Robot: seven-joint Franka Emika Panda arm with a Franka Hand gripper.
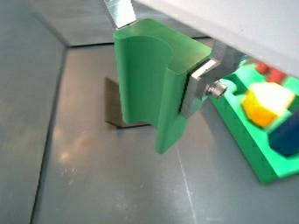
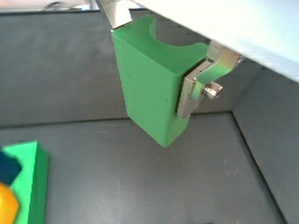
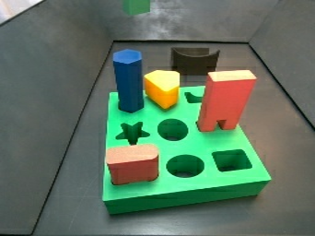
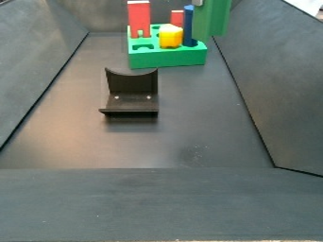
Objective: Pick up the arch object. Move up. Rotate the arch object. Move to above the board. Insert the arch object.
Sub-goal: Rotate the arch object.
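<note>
Between the silver finger plates of the gripper point(image 1: 158, 44) sits the arch object point(image 1: 149, 83), a plain mid-green block with a curved groove running down one side; both wrist views show it clamped, one plate point(image 1: 201, 83) with its bolt pressed against a narrow side and the other plate point(image 2: 114, 13) against the opposite side, so the gripper point(image 2: 158, 48) is clenched on the block. It hangs clear of the dark floor point(image 1: 105, 184), with the black fixture standing on the floor beneath it in a wrist view. In a side view only the lower end of the arch object point(image 3: 138, 6) shows at the top edge of the picture, well above and behind the board point(image 3: 185, 189); in another side view the arch object point(image 4: 217, 16) appears at the far end, just beside the board point(image 4: 171, 59), partly cut off by the frame.

The board is a thick bright-green slab. Its star hole point(image 3: 134, 133), two round holes point(image 3: 175, 127) and a square hole point(image 3: 231, 161) stand open. On it stand a blue hexagonal block point(image 3: 128, 81), a yellow block point(image 3: 161, 88), a tall red block point(image 3: 226, 100) with a notched foot and a low salmon-red block point(image 3: 132, 164). A black block point(image 3: 192, 61) with a curved notch lies behind the board.

Nearer in a side view, the fixture point(image 4: 128, 93) stands on the floor, well apart from the board
</note>
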